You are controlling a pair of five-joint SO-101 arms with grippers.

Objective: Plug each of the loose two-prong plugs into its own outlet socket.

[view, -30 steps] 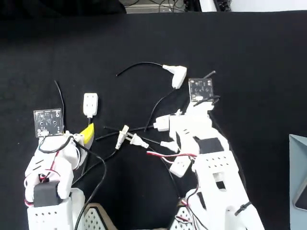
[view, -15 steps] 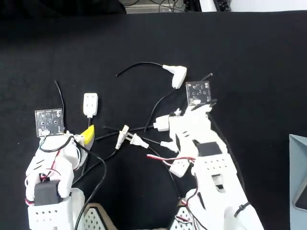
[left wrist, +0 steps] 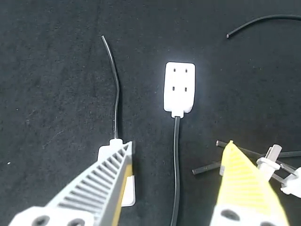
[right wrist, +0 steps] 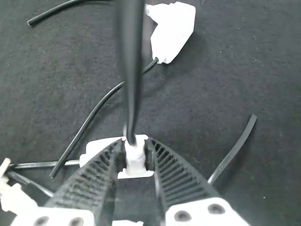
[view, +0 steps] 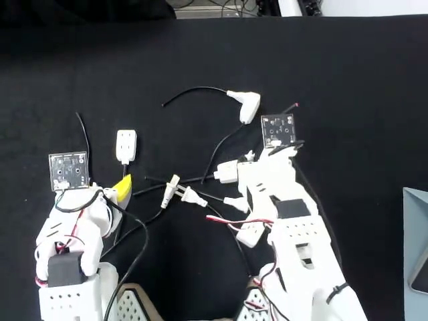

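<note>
Black tabletop (view: 361, 60), grey-blue box (view: 416, 227) at its edge.

One white outlet socket (view: 126, 145) lies flat and face up on the black surface (view: 348, 80), two small white plugs (view: 172, 188) lie touching near the middle, and another white plug (right wrist: 136, 165) sits clamped in the right tool (right wrist: 135, 143).

A black tabletop (view: 348, 80) carries a white socket (view: 126, 145) at 9 o'clock, an angled plug (view: 247, 105) at 1, two small plugs (view: 182, 192) touching near centre, loose black cords (view: 194, 90), and a grey object (view: 416, 234) at the 4 o'clock edge.
</note>
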